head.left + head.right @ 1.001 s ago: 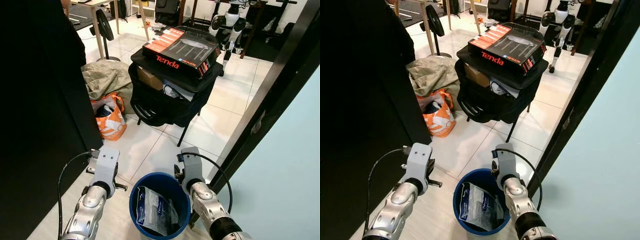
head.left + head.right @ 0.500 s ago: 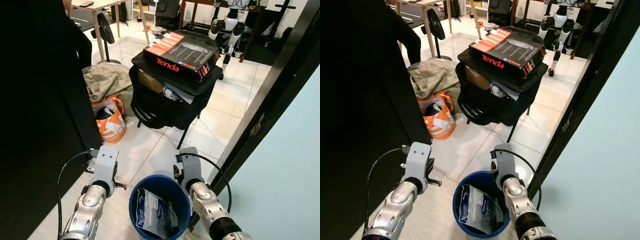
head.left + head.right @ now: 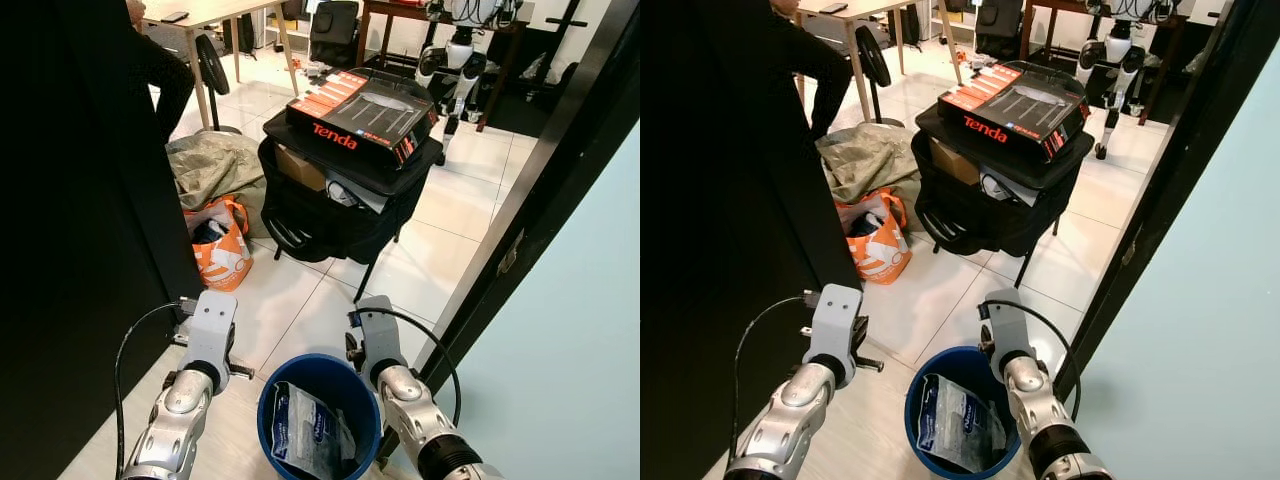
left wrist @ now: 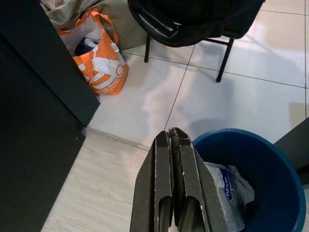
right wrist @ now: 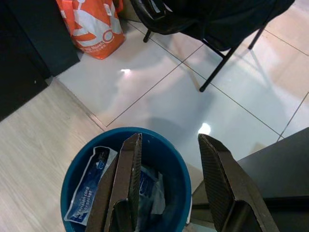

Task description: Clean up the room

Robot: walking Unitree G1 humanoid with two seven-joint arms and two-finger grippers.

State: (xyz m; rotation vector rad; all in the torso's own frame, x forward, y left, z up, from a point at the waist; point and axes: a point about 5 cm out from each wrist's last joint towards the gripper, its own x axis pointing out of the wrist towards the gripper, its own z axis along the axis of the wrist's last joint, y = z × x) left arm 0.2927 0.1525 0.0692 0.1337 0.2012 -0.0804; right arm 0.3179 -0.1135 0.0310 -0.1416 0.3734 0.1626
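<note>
Room: doorway threshold, pale wood flooring in the lower frame giving onto white tiled floor (image 3: 440, 215) beyond; dark cabinet face down the left edge, dark door frame and pale wall at right.

Left of centre, upper half: orange bag (image 3: 221, 245) on the tiles, open top, crumpled khaki cloth (image 3: 212, 160) behind it.

Lower left: left gripper (image 4: 175, 145), fingers pressed flat together, nothing held, hanging just beside the bin's left rim.

Bottom centre: blue bin (image 3: 280, 385), upright, mouth facing up, between the two arms. Inside, a white-and-blue plastic packet (image 3: 300, 435), leaning on the wall, long axis running roughly from the near rim toward the far one.

Lower right of centre: right gripper (image 5: 169, 164), fingers spread wide, empty, poised over the bin's far right rim; the nearer arm to the bin mouth.

Upper centre: black folding chair (image 3: 335, 205) draped with a dark bag and stacked with a cardboard box and a boxed Tenda router (image 3: 362, 113), its long side slanting toward the lower right.

Judgement: remaining clutter lies forward and left of both grippers, orange bag nearest the left arm.
</note>
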